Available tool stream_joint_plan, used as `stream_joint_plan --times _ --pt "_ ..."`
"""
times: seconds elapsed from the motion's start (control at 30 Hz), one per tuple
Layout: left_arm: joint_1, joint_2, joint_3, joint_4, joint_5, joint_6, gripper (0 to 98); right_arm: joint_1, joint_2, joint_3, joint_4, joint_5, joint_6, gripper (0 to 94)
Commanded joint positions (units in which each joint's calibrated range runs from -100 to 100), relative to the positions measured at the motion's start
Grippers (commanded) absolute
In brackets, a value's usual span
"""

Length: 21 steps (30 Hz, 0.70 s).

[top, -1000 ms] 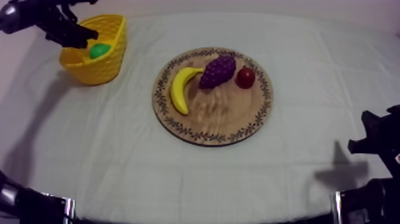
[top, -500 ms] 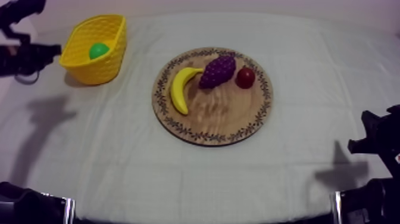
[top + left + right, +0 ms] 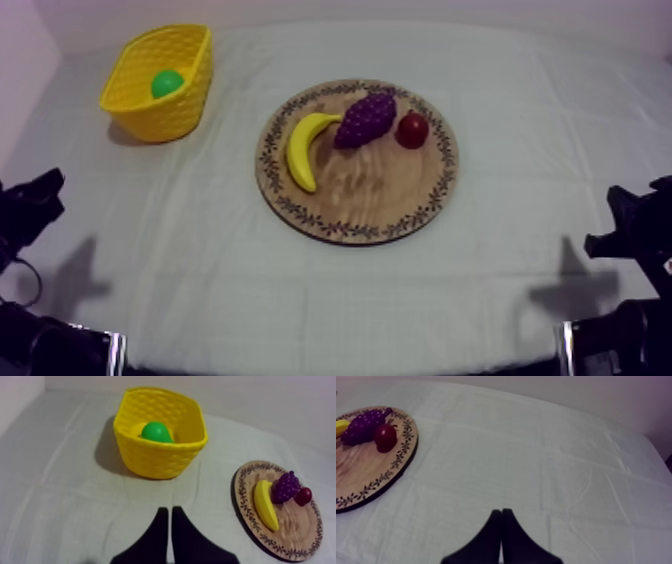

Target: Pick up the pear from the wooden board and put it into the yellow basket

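The green pear [image 3: 167,83] [image 3: 156,431] lies inside the yellow basket [image 3: 185,110] [image 3: 160,461] at the table's far left. The round wooden board [image 3: 370,200] [image 3: 295,531] [image 3: 361,471] in the middle carries a banana [image 3: 303,150] [image 3: 265,505], purple grapes [image 3: 366,118] [image 3: 285,487] [image 3: 363,426] and a small red fruit [image 3: 412,130] [image 3: 303,496] [image 3: 385,437]. My left gripper [image 3: 40,190] [image 3: 169,510] is well above the table at the left edge, shut on nothing, pointing toward the basket from a distance. My right gripper [image 3: 615,215] [image 3: 501,511] hovers above the table at the right, shut and empty.
Bare cloth [image 3: 300,290] stretches across the table's front, between the board and both grippers. A pale wall runs behind the table's far edge.
My left arm has drawn back from over the basket, down the left side, to well above the table at the left edge. The pear stays in the basket. The right arm has not moved.
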Motion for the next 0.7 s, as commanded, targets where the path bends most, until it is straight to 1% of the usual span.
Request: stream_joint_plan --times 0.0,0.07,0.1,0.13,0.2,0.23,0.3,0.43,0.5,0.67 --pt "-0.6 -11.0 4.5 1.53 -1.3 -2.3 0.1 0.0 0.0 0.0 0.0 0.0 0.0 0.3" --pt "-1.0 -11.5 8.2 3.76 -4.7 -6.2 0.0 0.0 0.0 0.0 0.0 0.0 0.0 0.3" --pt "-1.2 -11.6 9.6 5.64 -6.7 -9.0 0.0 0.0 0.0 0.0 0.0 0.0 0.0 0.3" --pt "-1.3 -11.8 10.6 6.87 -7.9 -10.9 0.0 0.0 0.0 0.0 0.0 0.0 0.0 0.3" --pt "-1.5 -11.9 11.9 8.33 -8.3 -12.8 0.0 0.0 0.0 0.0 0.0 0.0 0.0 0.3" --pt "-1.6 -11.9 12.2 8.76 -8.0 -12.9 0.0 0.0 0.0 0.0 0.0 0.0 0.0 0.3" --pt "-1.8 -12.0 12.6 9.28 -7.7 -11.9 0.0 0.0 0.0 0.0 0.0 0.0 0.0 0.3" --pt "-1.9 -12.0 12.9 9.66 -7.4 -8.3 0.0 0.0 0.0 0.0 0.0 0.0 0.0 0.3" --pt "-2.0 -12.0 13.0 9.72 -7.4 -7.1 0.0 0.0 0.0 0.0 0.0 0.0 0.0 0.3" --pt "-3.1 -12.0 13.0 9.77 -7.3 -6.2 0.0 0.0 0.0 0.0 0.0 0.0 0.0 0.3"
